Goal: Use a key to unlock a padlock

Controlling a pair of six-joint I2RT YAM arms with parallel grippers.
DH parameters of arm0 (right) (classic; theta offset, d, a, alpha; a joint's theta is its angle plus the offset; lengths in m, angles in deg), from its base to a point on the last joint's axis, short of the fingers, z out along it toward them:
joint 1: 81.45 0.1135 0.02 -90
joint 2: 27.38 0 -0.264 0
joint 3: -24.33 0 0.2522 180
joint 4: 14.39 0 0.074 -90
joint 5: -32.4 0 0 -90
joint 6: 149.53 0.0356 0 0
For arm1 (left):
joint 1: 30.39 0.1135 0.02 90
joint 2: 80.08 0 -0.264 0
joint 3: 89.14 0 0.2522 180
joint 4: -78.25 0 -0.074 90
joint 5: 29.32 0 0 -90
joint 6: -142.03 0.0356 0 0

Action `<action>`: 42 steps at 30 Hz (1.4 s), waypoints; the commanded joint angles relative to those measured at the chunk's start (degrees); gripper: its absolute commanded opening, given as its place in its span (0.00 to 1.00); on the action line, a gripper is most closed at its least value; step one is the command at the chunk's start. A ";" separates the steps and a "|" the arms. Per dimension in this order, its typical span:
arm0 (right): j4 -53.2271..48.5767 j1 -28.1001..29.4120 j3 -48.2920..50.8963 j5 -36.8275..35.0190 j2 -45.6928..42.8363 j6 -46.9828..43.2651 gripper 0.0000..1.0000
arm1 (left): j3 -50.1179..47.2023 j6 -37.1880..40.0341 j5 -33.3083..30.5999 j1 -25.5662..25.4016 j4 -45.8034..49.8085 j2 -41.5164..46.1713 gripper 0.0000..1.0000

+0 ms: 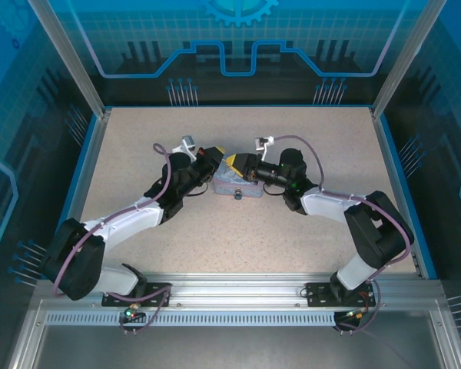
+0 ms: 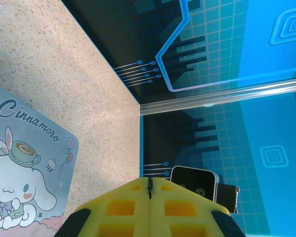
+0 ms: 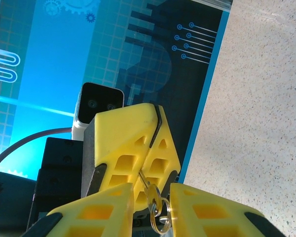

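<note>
Speckled table (image 1: 138,154): left end effector (image 2: 150,183) pinched shut on key (image 3: 144,181), blade hidden; right end effector (image 3: 153,195) part-open around keyring (image 3: 160,222).

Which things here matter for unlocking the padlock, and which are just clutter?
Job: key pinched in the left fingers; its rings between the right fingers; padlock, likely that tiny dark speck, too small to confirm.
Just lying about: tin box, purple cable.

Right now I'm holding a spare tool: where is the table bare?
Bare: far strip between tin box and back wall; near patch between box and front rail. Crowded: centre, where left gripper and right gripper meet above the box.
</note>
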 commanded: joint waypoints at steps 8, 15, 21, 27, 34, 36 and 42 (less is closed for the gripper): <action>2.39 1.10 0.34 0.83 1.13 0.07 0.18 | -0.94 1.68 -1.65 -0.33 -1.72 1.64 0.00; 2.19 1.12 0.45 0.65 1.04 -0.06 0.15 | -1.15 1.67 -1.82 -0.32 -1.76 1.73 0.00; 1.83 0.78 0.34 0.65 0.86 -0.17 0.11 | -2.02 1.63 -2.27 -0.32 -1.73 2.54 0.00; 1.14 0.50 0.00 0.51 0.52 -0.33 0.02 | -3.13 1.45 -2.62 -0.30 -1.71 3.48 0.00; 0.96 0.39 -0.34 0.79 0.52 -0.38 0.00 | -3.76 1.35 -2.93 -0.39 -1.65 4.01 0.00; 0.95 0.31 -0.13 0.83 0.42 -0.39 0.00 | -4.08 1.29 -2.97 -0.37 -1.64 4.14 0.00; 0.41 0.06 0.34 0.99 -0.23 -1.20 0.00 | -4.54 2.22 -3.30 -0.20 -0.43 5.21 0.09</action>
